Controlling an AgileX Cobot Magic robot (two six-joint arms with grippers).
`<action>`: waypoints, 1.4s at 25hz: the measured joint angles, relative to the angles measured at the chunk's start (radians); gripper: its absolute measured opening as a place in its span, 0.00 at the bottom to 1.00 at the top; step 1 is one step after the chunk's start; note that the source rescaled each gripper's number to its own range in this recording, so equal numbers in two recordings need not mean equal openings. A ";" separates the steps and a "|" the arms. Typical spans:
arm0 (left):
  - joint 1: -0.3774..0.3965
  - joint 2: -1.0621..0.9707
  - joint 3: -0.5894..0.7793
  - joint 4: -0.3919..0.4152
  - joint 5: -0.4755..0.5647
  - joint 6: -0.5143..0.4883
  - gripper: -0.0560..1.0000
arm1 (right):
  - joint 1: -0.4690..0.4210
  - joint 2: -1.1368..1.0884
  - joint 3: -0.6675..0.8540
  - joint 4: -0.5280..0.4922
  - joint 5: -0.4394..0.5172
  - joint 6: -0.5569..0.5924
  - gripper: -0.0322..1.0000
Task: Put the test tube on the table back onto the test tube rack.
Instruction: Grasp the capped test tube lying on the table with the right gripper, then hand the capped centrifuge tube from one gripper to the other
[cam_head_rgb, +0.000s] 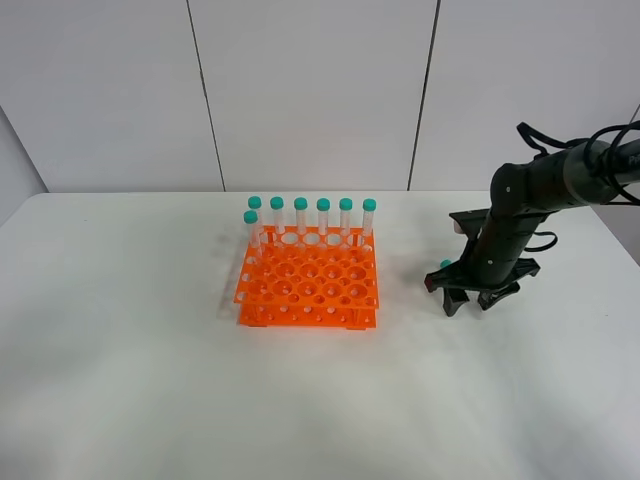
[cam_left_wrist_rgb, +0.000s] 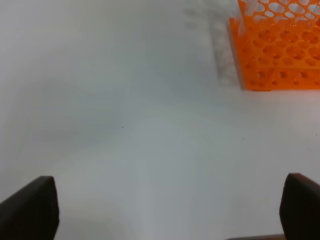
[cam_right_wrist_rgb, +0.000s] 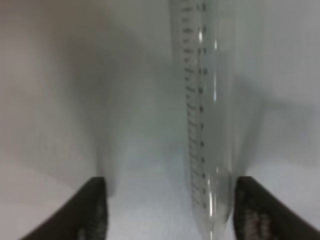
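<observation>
Right wrist, test tube (cam_right_wrist_rgb: 205, 125) between parted fingers (cam_right_wrist_rgb: 92, 212)

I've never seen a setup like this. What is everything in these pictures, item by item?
test tube rack: one, orange, middle of the table.
racked tubes: seven, clear with teal caps, standing upright along the rack's far side.
loose test tube: one, clear with printed markings, lying on the table to the right of the rack.
table: one, white, under everything.
wall: pale grey panels, behind the table.
right gripper: one, black, open, fingers either side of the loose test tube.
left gripper: one, black, open, over bare table near the rack.
</observation>
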 joint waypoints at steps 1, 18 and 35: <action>0.000 0.000 0.000 0.000 0.000 0.000 1.00 | 0.000 0.000 0.000 -0.002 0.001 0.008 0.40; 0.000 0.000 0.000 0.000 0.000 0.000 1.00 | 0.000 0.000 0.000 -0.021 -0.002 0.016 0.03; 0.000 0.000 0.000 0.000 0.000 0.000 1.00 | 0.000 -0.004 -0.068 -0.022 0.014 0.004 0.03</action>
